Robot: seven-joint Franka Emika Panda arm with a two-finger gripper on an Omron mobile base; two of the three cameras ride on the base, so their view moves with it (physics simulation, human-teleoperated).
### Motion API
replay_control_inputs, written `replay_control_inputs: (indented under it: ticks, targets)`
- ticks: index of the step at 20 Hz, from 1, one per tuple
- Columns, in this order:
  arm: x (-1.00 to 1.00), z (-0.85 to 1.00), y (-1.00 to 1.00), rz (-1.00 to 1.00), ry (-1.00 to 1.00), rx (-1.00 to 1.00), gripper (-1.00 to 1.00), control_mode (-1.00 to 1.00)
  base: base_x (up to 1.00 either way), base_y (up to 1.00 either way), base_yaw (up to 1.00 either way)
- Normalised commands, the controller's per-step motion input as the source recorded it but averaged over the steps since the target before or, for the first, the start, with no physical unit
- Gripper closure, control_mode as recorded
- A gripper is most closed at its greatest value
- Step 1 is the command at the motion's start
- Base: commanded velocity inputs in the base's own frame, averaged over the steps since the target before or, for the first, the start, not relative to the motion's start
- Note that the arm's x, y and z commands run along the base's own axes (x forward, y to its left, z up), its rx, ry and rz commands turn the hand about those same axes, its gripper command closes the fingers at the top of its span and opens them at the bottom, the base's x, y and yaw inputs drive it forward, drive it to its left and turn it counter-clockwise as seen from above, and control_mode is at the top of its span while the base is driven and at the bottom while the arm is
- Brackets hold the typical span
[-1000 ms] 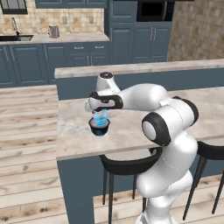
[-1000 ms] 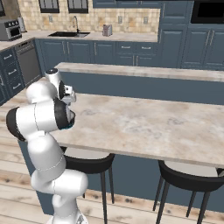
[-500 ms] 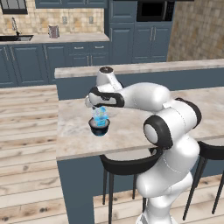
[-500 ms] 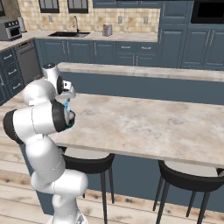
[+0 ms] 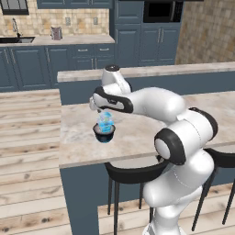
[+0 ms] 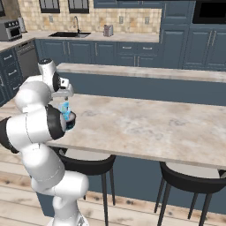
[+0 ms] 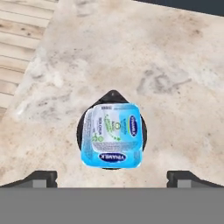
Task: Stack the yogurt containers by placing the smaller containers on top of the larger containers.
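Light-blue translucent blocky cup (image 7: 112, 134) sits atop squat dark round tub (image 7: 141, 131) on marbled surface (image 7: 175, 78), directly below the pincer (image 7: 112, 176), whose jaws stand wide, empty. One stacking appears done.

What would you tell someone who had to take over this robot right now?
Gripper: open, holding nothing, hovering just above the stack.
Light-blue cup: sits on top of the dark tub, near the left end of the island counter.
Done: one smaller cup stacked on the tub.
Left: I can't tell whether a second, tinier cup sits in the stack; check before moving on.
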Motion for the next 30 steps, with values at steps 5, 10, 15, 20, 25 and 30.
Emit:
replay_control_inputs:
  ticks: [5,10,15,20,25,30]
  targets:
    - [-0.32,0.14,-0.13,0.00,0.00,0.01,-1.00,-1.00,0.00,0.00,0.00]
    - [-0.36,0.13,-0.13,0.00,0.00,0.00,-1.00,-1.00,0.00,0.00,0.00]
    - [-0.39,0.12,-0.13,0.00,0.00,0.00,-1.00,-1.00,0.00,0.00,0.00]
    - [-0.39,0.12,-0.14,0.00,0.00,0.00,-1.00,-1.00,0.00,0.00,0.00]
    - [-0.35,0.14,-0.12,0.00,0.00,0.00,-1.00,-1.00,0.00,0.00,0.00]
    - [-0.35,0.14,-0.15,0.00,0.00,0.00,-1.00,-1.00,0.00,0.00,0.00]
